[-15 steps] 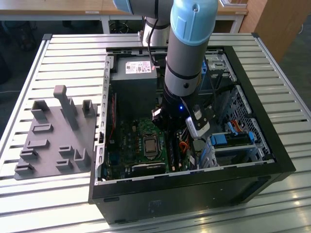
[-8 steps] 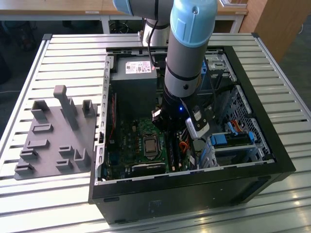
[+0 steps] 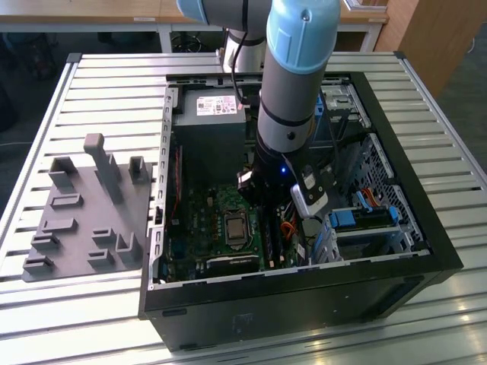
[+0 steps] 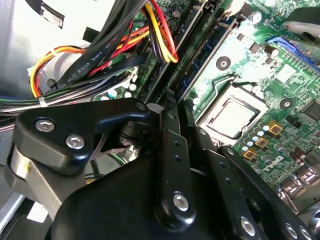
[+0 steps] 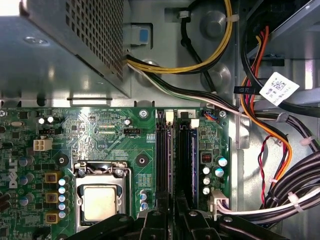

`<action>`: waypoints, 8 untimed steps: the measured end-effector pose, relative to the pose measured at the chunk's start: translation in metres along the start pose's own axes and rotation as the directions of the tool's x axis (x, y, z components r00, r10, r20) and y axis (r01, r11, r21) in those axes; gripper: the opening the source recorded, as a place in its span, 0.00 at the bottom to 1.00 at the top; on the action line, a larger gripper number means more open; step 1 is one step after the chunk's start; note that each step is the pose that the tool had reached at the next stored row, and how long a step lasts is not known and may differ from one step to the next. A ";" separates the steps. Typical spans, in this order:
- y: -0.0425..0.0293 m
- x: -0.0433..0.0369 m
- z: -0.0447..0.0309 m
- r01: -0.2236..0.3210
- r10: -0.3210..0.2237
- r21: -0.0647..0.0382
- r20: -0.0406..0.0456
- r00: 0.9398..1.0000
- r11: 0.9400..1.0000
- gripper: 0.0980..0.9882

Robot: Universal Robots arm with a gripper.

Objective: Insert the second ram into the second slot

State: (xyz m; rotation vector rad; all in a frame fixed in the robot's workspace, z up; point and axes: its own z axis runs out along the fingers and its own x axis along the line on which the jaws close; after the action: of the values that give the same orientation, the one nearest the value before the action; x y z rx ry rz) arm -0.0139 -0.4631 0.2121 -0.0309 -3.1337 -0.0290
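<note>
**Second ram: position and handling**

My jaws hang low inside the computer case point(image 3: 426, 251), right over the two memory slots beside the processor socket point(image 5: 100, 200). Released or clenched: cannot tell, the tips are hidden.

The second ram point(image 5: 188, 160) stands on edge in the slot nearer the socket and runs under my jaws. The neighbouring slot point(image 5: 162, 160) lies just beside it. I cannot tell whether the ram is fully seated.

Handling, as judgement: light, stiff, thin, brittle under twist. The chips and contact edge are fragile. Best hold is a pinch across the flat faces at mid-length, near the top edge. Orange cables point(image 5: 270, 130) lie close by.
</note>
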 end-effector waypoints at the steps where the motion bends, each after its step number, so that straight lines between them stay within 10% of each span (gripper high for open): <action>1: 0.0000 0.0000 -0.0010 0.000 0.000 0.000 0.000 1.000 1.000 0.13; 8: 0.0002 0.0001 -0.0105 0.000 0.000 0.000 0.000 1.000 1.000 0.13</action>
State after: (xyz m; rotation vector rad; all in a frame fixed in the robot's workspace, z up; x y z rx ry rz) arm -0.0139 -0.4631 0.2226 -0.0309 -3.1337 -0.0294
